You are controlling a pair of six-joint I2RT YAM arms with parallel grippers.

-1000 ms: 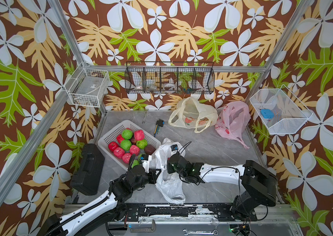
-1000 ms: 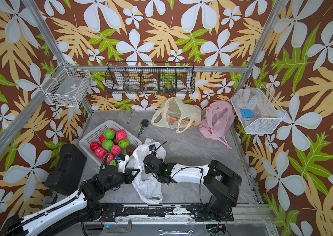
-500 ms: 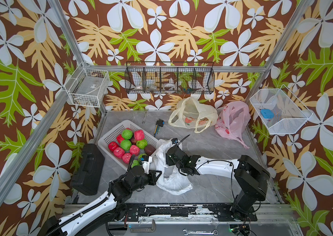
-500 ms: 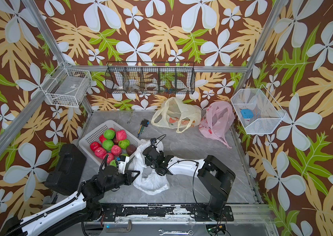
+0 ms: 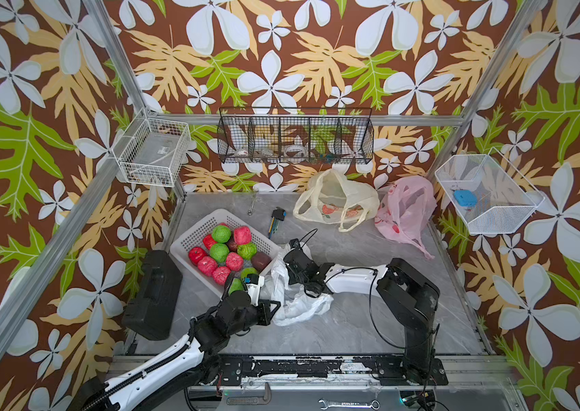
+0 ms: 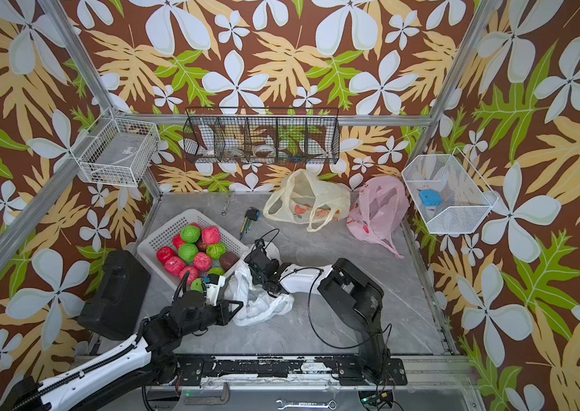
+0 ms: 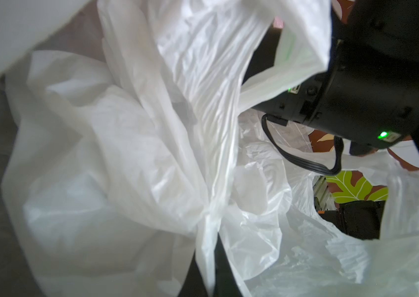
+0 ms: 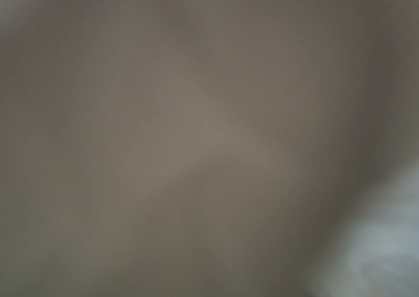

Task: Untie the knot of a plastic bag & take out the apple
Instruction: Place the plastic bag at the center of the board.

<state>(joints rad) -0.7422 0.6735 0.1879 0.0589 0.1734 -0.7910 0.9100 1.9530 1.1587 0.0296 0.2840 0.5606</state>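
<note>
A crumpled white plastic bag [image 5: 297, 302] lies on the grey table between my two arms in both top views, also [image 6: 260, 302]. My left gripper [image 5: 276, 306] is shut on a fold of its film; the left wrist view shows that fold pinched between the dark fingers [image 7: 225, 272]. My right gripper [image 5: 284, 265] is pushed into the bag's upper folds beside the basket, its fingertips buried in plastic. The right wrist view is only grey blur. The left wrist view looks through a gap [image 7: 352, 200] in the bag. No knot shows, and the apple in the bag is hidden.
A white basket [image 5: 192, 235] of red and green netted fruit stands left of the bag, a black case [image 5: 153, 295] further left. At the back lie a yellowish bag [image 5: 334, 199], a pink bag [image 5: 406, 210], hex keys [image 5: 276, 219] and a wrench [image 5: 252, 206].
My right gripper has moved back and down, deeper into the bag's top by the basket. The bag, stretched toward the front edge before, now lies bunched and spread to the right. Left gripper keeps its hold.
</note>
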